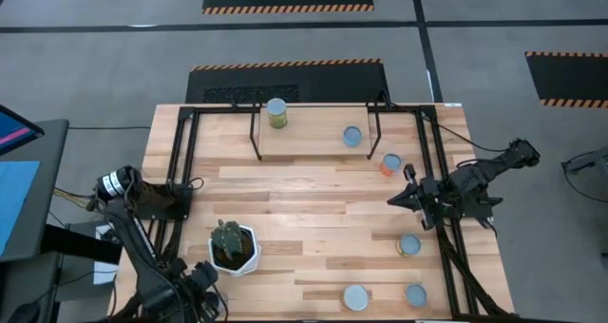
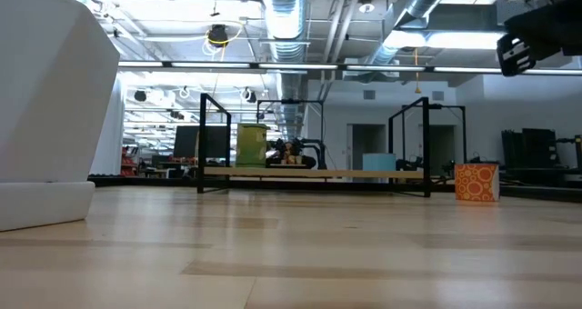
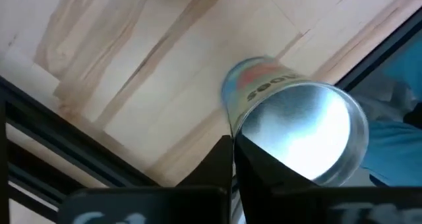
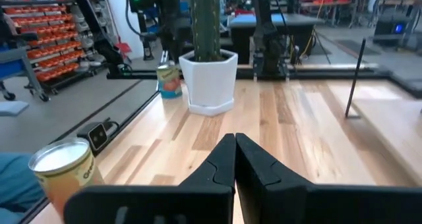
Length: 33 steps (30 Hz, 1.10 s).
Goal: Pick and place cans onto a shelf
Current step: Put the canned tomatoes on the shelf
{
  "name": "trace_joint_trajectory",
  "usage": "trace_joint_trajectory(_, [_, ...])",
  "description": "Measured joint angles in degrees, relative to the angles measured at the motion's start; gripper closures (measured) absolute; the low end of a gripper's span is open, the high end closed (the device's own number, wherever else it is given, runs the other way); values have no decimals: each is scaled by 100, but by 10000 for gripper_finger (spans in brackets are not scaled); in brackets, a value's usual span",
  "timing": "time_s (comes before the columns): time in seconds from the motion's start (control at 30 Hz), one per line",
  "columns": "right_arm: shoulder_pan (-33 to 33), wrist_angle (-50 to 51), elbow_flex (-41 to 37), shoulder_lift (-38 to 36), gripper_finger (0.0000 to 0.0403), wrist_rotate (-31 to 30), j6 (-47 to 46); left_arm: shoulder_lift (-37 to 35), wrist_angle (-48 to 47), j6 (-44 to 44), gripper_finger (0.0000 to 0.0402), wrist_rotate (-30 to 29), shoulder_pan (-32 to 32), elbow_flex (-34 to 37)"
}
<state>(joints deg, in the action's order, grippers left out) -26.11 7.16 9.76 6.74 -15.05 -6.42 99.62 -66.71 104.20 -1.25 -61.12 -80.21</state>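
Note:
The light-wood shelf [image 1: 313, 142] stands at the table's far side with a yellow-green can [image 1: 276, 112] and a blue-topped can [image 1: 352, 136] on it. An orange can [image 1: 390, 163] stands on the table beside it. Three more cans [image 1: 409, 244] [image 1: 356, 297] [image 1: 415, 294] stand near the right front. My left gripper [image 3: 232, 148] is shut at the near left, just above an upright shiny-topped can [image 3: 297, 128], which also shows in the right wrist view [image 4: 170, 79]. My right gripper [image 4: 234, 145] is shut and empty above the table's right side [image 1: 397, 199]. My left gripper's shut fingers [image 3: 264, 165] come slanting down in front of the can's top rim [image 3: 247, 128]. Whether they touch the can I cannot tell. The can stands upright on the table.
A white hexagonal pot with a cactus [image 1: 233, 247] stands near the table's left front, close to my left arm. A yellow-labelled can [image 4: 62, 168] stands close to my right gripper on its near side. Black frame rails [image 1: 180, 161] run along both table sides.

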Motion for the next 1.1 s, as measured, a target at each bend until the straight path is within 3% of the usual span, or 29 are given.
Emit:
trace_joint_trajectory(0.37, [-2,68,0,0,378,0,-310,-171,-2411,-1,401,458,-2,-1467])
trace_joint_trajectory(0.53, [-2,68,0,0,378,7,-321,-469,-2347,-29,401,-69,6,-1548])
trace_joint_trajectory(0.77, [-9,81,0,-2,378,9,-323,-844,-2336,-3,401,247,2,-1414])
trace_joint_trajectory(1.1, [-9,81,0,0,378,7,-321,-1514,-2333,-132,401,69,7,-1412])
